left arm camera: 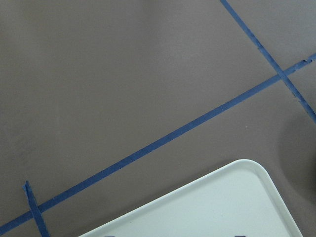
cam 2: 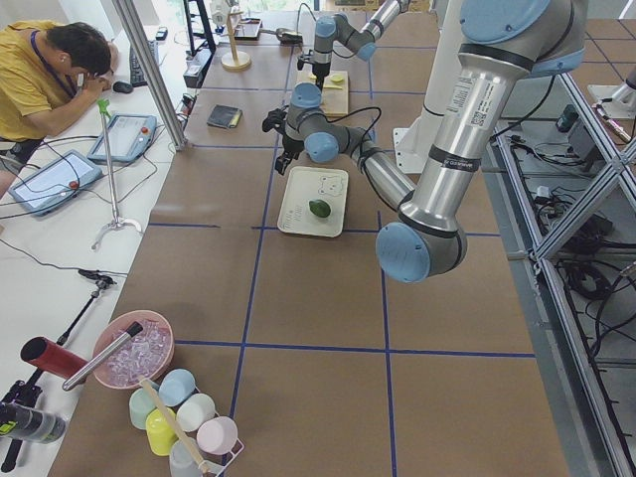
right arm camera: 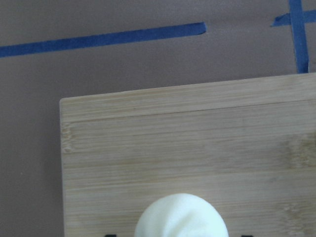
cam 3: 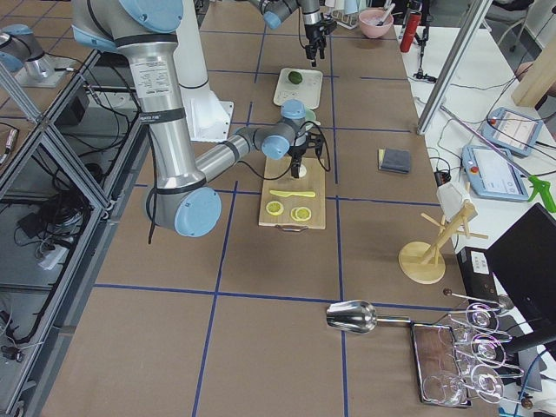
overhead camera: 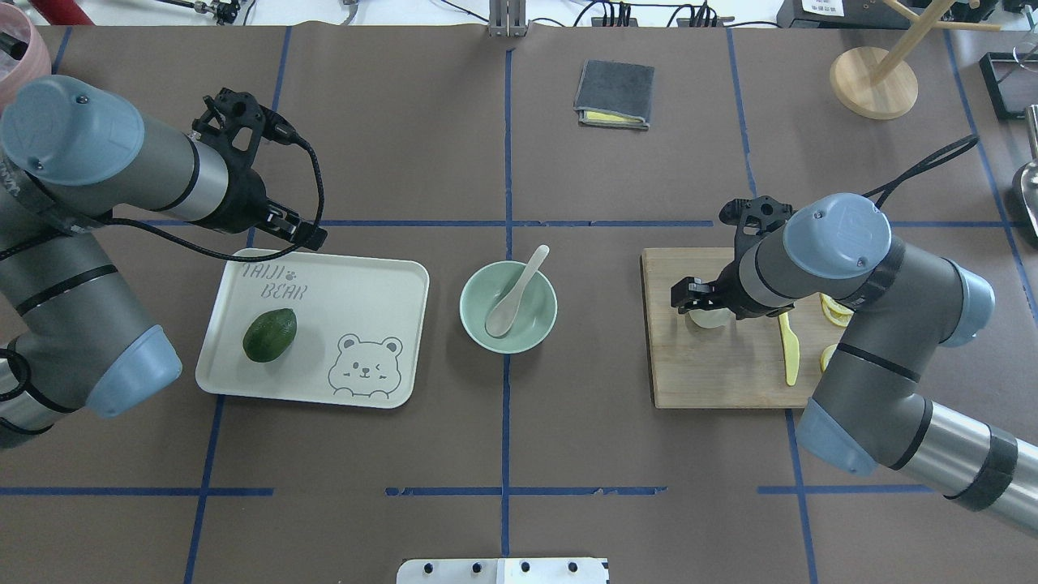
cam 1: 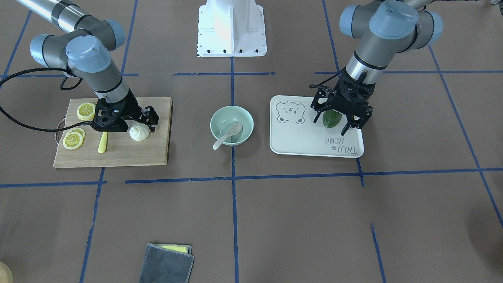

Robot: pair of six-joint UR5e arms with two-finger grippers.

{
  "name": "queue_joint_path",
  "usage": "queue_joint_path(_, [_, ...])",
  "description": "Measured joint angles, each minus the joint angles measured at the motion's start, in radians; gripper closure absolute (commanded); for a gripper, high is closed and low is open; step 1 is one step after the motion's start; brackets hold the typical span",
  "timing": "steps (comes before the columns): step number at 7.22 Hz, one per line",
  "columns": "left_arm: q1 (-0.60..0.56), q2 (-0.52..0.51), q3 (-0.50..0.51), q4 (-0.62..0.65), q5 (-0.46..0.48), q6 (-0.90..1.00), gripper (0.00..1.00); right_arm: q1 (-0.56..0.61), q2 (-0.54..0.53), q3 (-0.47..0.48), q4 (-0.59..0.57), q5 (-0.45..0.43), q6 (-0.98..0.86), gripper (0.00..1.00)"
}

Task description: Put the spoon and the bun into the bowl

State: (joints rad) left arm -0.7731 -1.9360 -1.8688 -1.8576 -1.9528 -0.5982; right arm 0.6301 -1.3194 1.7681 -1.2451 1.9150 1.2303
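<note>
There's the spoon [overhead camera: 513, 294] in the bowl [overhead camera: 535, 326], bun [right arm camera: 181, 217] on the board [overhead camera: 714, 373] at the bowl's 3 o'clock from overhead, right gripper [cam 1: 140, 125] spread open astride it, left gripper [cam 1: 336, 124] open and idle, and it's likely soft, light, squashy, so pinch its round flanks gently.

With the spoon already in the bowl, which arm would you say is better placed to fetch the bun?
Right. The right gripper hangs open at the bun on the cutting board; the left gripper is over the tray, beyond the bowl.
</note>
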Motion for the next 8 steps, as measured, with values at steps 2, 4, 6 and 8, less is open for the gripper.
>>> queue_joint_path(2, [-0.001,0.000,-0.004,0.000,0.000,0.000,0.15,0.001,-0.002,0.000,-0.003,-0.012,0.000,0.32])
queue_joint_path(4, [-0.001,0.000,-0.006,0.000,0.000,0.000,0.14,0.002,-0.004,0.000,-0.004,-0.017,0.001,0.45])
queue_joint_path(6, [-0.002,0.001,-0.008,0.000,0.000,-0.002,0.14,0.002,-0.004,0.002,-0.004,-0.017,0.001,0.49])
queue_joint_path(8, [-0.002,0.002,-0.010,0.000,0.000,-0.003,0.14,0.005,-0.002,0.012,-0.004,-0.017,0.002,0.49])
